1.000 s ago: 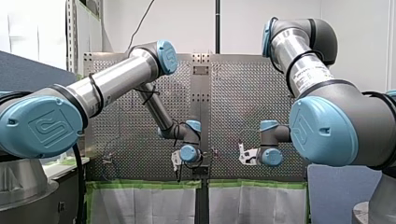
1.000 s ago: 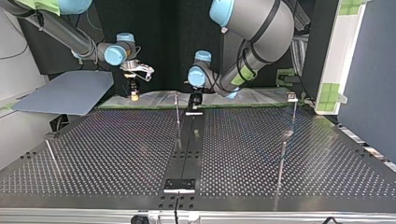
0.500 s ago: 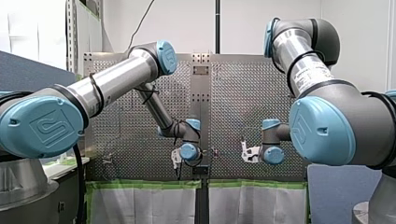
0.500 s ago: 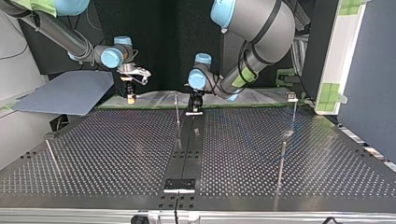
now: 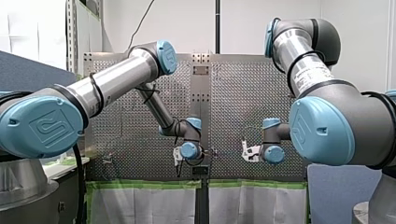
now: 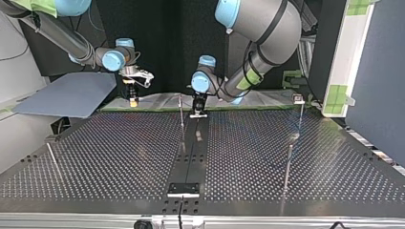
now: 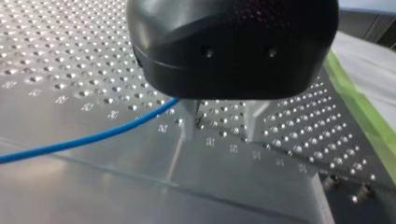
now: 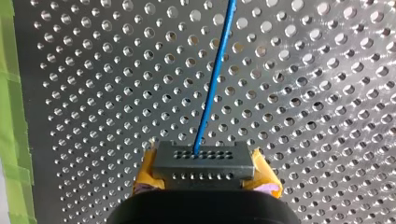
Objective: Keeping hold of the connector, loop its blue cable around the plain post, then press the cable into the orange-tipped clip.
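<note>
One dark grey connector (image 8: 204, 161), a block with two rows of small holes, sits clamped between the yellow pads (image 8: 148, 167) of my right gripper (image 8: 205, 171) above the perforated table (image 8: 327, 93), long axis 9-to-3 o'clock across the pads. Its blue cable (image 8: 212, 84) runs straight ahead toward 1 o'clock. My left gripper (image 7: 218, 128) stands released, metal fingers (image 7: 188, 122) parted, the cable reaching one of them.

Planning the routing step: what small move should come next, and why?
Probably shut my left gripper on the blue cable: its fingers stand open with the cable reaching one, while my right gripper holds the connector.
</note>
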Robot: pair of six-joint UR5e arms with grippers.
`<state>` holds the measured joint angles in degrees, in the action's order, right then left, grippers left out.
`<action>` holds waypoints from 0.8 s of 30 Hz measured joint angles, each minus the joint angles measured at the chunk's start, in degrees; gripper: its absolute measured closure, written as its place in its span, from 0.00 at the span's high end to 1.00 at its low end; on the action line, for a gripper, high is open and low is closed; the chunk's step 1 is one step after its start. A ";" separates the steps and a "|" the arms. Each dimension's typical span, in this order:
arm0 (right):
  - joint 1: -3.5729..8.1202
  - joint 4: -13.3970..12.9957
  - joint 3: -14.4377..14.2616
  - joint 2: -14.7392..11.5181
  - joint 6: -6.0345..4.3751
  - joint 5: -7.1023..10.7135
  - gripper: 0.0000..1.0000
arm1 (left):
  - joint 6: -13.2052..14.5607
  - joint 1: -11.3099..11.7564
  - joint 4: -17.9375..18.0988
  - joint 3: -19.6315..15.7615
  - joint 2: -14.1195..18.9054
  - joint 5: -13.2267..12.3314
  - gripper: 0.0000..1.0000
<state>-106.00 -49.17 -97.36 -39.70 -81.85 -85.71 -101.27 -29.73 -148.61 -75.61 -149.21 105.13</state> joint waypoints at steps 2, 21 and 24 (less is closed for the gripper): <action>-0.10 0.12 0.00 0.00 0.00 0.00 0.00 | 0.36 -0.12 -0.93 0.09 0.04 -0.85 1.00; -0.22 1.94 0.00 -0.02 0.04 0.01 0.00 | 4.86 -2.91 -8.57 -0.89 2.54 -1.79 1.00; -0.27 2.14 0.01 -0.02 0.06 0.01 0.00 | 5.03 -3.27 -7.59 -2.32 4.04 -1.81 1.00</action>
<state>-106.26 -47.03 -97.35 -39.71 -81.78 -85.70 -96.24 -33.00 -156.19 -77.93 -145.17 103.32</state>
